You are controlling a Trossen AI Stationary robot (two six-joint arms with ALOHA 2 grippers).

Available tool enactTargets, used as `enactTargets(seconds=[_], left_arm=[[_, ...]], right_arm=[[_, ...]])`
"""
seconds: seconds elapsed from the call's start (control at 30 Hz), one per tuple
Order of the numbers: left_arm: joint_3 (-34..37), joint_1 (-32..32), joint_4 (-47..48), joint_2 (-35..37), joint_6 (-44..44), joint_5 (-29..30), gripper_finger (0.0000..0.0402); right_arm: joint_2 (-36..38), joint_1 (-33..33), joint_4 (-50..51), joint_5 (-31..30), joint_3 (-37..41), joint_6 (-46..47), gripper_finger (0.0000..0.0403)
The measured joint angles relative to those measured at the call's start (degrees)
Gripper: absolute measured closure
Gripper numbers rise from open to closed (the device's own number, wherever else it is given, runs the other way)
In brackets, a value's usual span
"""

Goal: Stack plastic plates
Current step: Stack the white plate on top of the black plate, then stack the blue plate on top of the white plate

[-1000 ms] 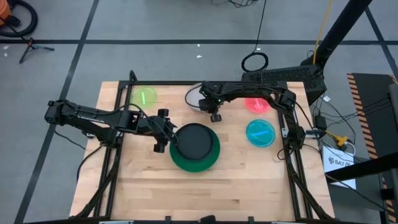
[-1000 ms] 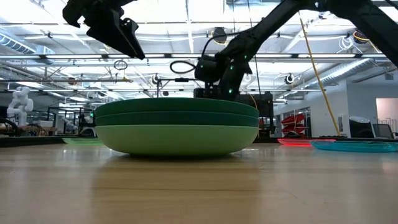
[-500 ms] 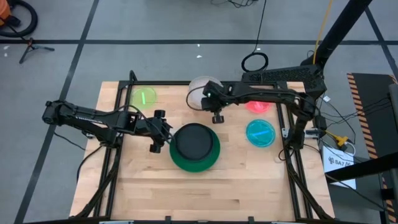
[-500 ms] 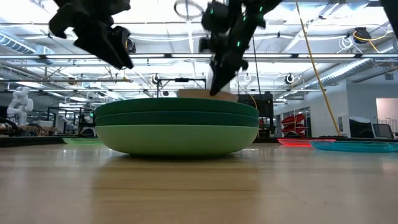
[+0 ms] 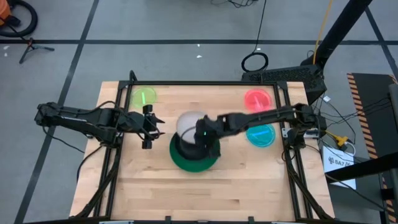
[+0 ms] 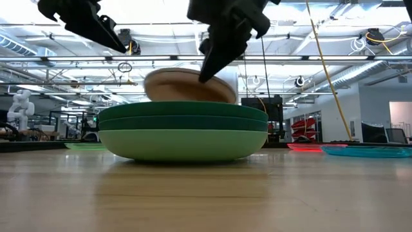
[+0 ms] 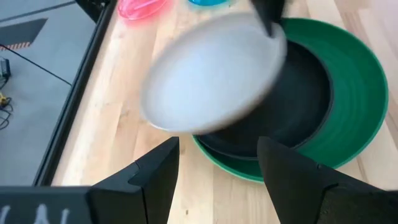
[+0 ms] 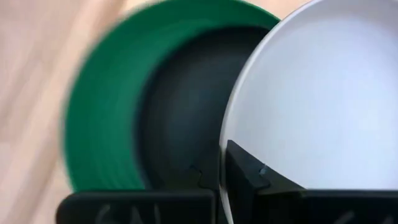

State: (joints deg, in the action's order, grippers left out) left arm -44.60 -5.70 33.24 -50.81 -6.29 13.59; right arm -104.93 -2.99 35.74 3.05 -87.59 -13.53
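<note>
Right gripper (image 5: pixel 208 138) pinches the white plate (image 5: pixel 189 124) by its rim, carrying it tilted over the stack (image 5: pixel 194 155) at table centre; left gripper (image 5: pixel 148 127) waits spread at the stack's 9 o'clock. Plate judged light, stiff, slick; the rim is the only sound hold. Low view alone shows the clearance; high view alone places lime (image 5: pixel 143 97), red (image 5: pixel 257 99) and cyan (image 5: pixel 260 134) plates at 11, 1 and 3 o'clock.

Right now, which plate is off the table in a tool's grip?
The white plate, pinched at its rim by the right tool above the green stack; the lime, red and cyan plates lie flat.
</note>
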Motion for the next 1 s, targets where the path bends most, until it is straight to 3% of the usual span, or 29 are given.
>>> enactTargets(seconds=[0.33, 0.63, 0.8, 1.0], left_arm=[[0.0, 0.0, -0.1, 0.3, 0.0, 0.0, 0.0179], [0.0, 0.0, 0.0, 0.3, 0.5, 0.0, 0.0179], [0.0, 0.0, 0.0, 0.3, 0.7, 0.0, 0.0179], [0.0, 0.0, 0.2, 0.2, 1.1, 0.0, 0.0179]], right_arm=[[-5.3, -4.6, -3.6, 0.0, 0.0, 5.7, 0.0386], [-5.5, -4.1, -3.4, 4.5, 0.0, 11.7, 0.0291], [-3.3, -3.7, 3.9, 4.6, 0.0, 13.2, 0.0252], [1.0, -1.3, 14.6, 4.5, 0.0, 19.5, 0.0244]])
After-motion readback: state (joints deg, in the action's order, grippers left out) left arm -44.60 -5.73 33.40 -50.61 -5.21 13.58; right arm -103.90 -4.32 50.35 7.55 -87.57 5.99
